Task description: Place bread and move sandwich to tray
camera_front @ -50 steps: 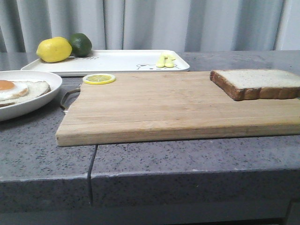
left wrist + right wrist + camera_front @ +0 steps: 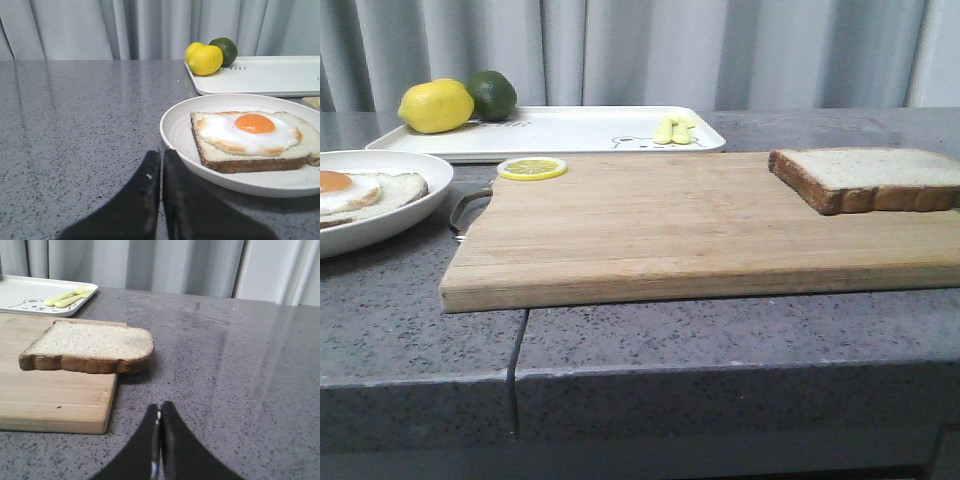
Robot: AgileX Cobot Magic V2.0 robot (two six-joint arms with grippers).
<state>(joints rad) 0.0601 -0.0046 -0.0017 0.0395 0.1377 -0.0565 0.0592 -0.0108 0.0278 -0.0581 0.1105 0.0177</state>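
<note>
The bread (image 2: 868,177) (image 2: 90,347), a thick pale slice with brown crust, lies on the right end of the wooden cutting board (image 2: 670,230), overhanging its edge. A toast slice topped with a fried egg (image 2: 252,135) (image 2: 360,190) rests in a round white plate (image 2: 240,177) (image 2: 390,215) at the left. The white tray (image 2: 570,130) (image 2: 270,75) stands at the back. My left gripper (image 2: 161,152) is shut and empty beside the plate's rim. Shut and empty too, my right gripper (image 2: 160,405) sits over the counter, short of the bread. Neither gripper appears in the front view.
A lemon (image 2: 435,105) and a lime (image 2: 492,94) sit on the tray's left end, and a small yellow fork and spoon (image 2: 673,130) on its right. A lemon slice (image 2: 531,168) lies on the board's back left corner. Grey curtains hang behind the counter.
</note>
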